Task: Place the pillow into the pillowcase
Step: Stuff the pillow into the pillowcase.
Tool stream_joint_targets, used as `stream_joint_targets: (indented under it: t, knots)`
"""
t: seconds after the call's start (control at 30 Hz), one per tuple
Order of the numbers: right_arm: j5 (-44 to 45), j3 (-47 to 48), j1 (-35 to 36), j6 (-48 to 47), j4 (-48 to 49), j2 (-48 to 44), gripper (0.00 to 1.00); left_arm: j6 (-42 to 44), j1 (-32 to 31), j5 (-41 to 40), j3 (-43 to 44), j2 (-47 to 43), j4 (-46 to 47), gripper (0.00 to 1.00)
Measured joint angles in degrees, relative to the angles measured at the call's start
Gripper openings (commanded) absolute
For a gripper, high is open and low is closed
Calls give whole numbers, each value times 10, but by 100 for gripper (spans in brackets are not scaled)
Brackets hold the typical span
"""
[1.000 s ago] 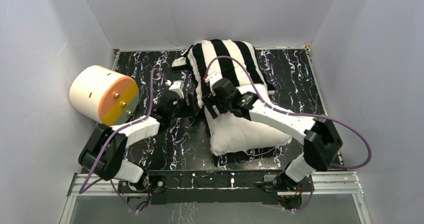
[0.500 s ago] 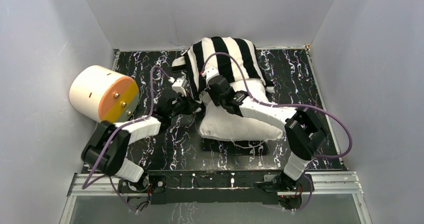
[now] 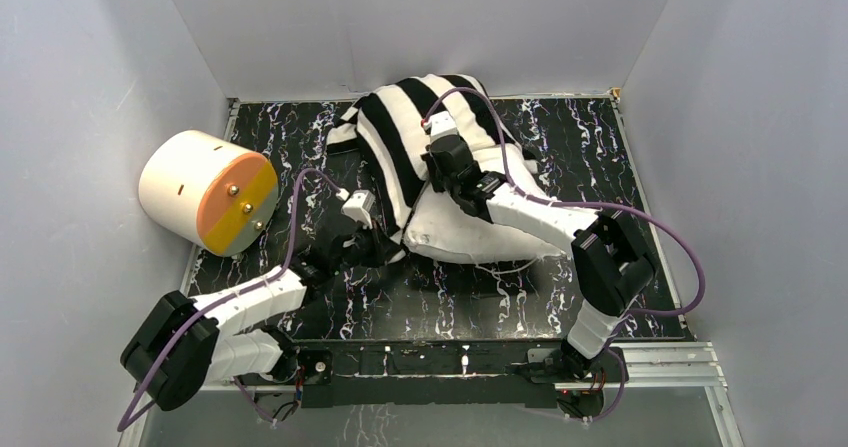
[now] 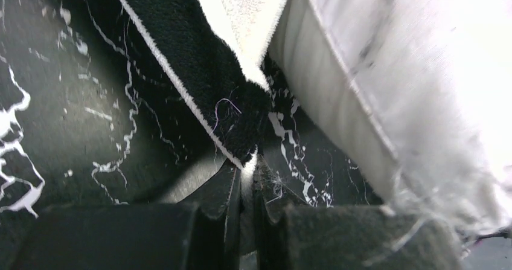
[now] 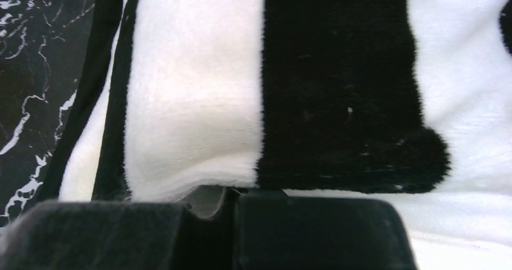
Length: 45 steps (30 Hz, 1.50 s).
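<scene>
- Pillow lies across the middle of the table, between the two arms. Its far part is inside the pillowcase and its near end is bare and white.
- Pillowcase fabric is bunched over the pillow's far and left parts, with the black and white stripes running slantwise toward the back wall. Its open edge hangs down at the pillow's left side, close to the table.
- Left gripper has its fingers pressed together on a black corner of the pillowcase's edge, where a thin white hem line shows. The pinch sits low, just above the table.
- In the left wrist view, the pillow's seam runs just to the right of that pinched corner, with a strip of marbled table between them.
- Right gripper is closed on the pillowcase's edge on top of the pillow, where a white stripe meets a black one. The plush fabric folds over the fingertips.
- From above, the right arm reaches across the bare part of the pillow. I cannot tell whether its forearm rests on it or hangs just over it.
- The left arm lies low along the table, stretched toward the pillow's left side.
- A cream cylinder with an orange face lies on its side at the table's left edge, by the left wall and well apart from the pillow.
- Purple cables loop along both arms.
</scene>
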Motion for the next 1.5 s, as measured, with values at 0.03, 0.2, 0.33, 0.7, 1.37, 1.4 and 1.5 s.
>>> stream_joint_targets:
  t: [0.03, 0.2, 0.33, 0.7, 1.37, 1.4, 1.5]
  knots:
    - [-4, 0, 0, 4, 4, 0, 0, -6, -3, -3, -10, -4, 0, 0]
    - [-40, -75, -1, 31, 122, 1, 0, -43, -19, -7, -38, -21, 23, 0]
    - [-93, -169, -9, 56, 273, -3, 42, -87, -23, 0, -72, -27, 55, 30]
    - [-356, -125, -169, 37, -69, -233, 84, 74, -51, -45, 183, -84, -148, 60]
    - [-526, -79, -376, 93, -59, -85, 67, 471, -52, -182, 606, 446, -23, 67]
    - [-528, -79, -376, 94, -58, -83, 65, 481, -51, -177, 610, 462, -21, 66]
    - [-550, -94, -376, 109, -25, -74, 56, 498, -51, -158, 619, 490, -19, 47]
